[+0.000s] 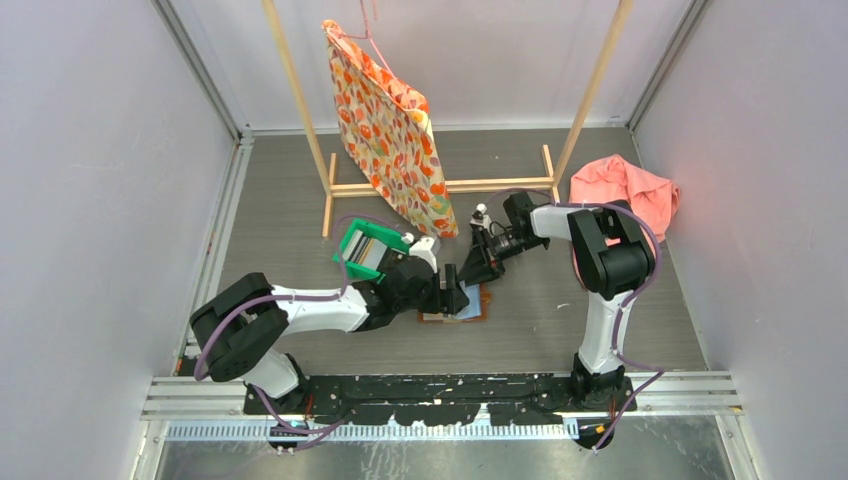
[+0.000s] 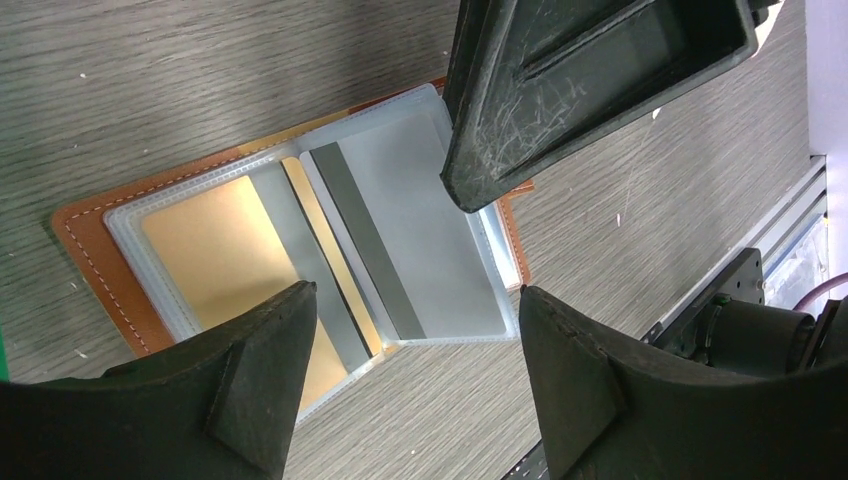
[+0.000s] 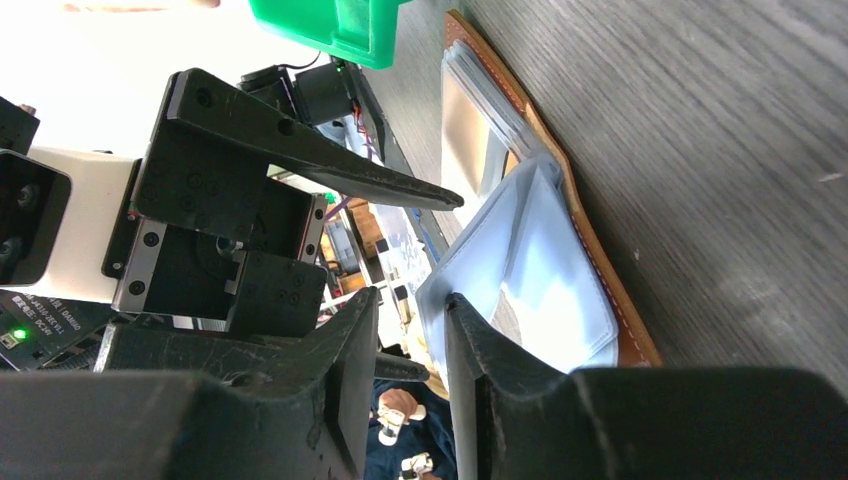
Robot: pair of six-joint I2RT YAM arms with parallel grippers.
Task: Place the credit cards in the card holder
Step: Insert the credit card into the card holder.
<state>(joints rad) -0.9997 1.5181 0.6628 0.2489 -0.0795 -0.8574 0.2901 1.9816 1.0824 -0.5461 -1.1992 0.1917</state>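
The card holder (image 2: 95, 245) lies open on the table, brown leather with clear plastic sleeves. A gold card (image 2: 210, 250) sits in its left sleeve. A silvery grey card (image 2: 430, 230) with a dark stripe lies in the right sleeve. My left gripper (image 2: 418, 293) hovers open over the holder's near edge, nothing between its fingers. My right gripper (image 3: 410, 300) stands at the holder's (image 3: 600, 290) far side, its jaws a narrow gap apart and empty, one finger (image 3: 470, 330) against a lifted clear sleeve (image 3: 540, 270). In the top view both grippers (image 1: 455, 290) (image 1: 478, 262) meet over the holder (image 1: 470, 312).
A green bin (image 1: 365, 250) stands just left of the holder, behind my left wrist. A wooden rack (image 1: 440, 185) with a patterned cloth bag (image 1: 385, 130) crosses the back. A pink cloth (image 1: 630, 190) lies at the back right.
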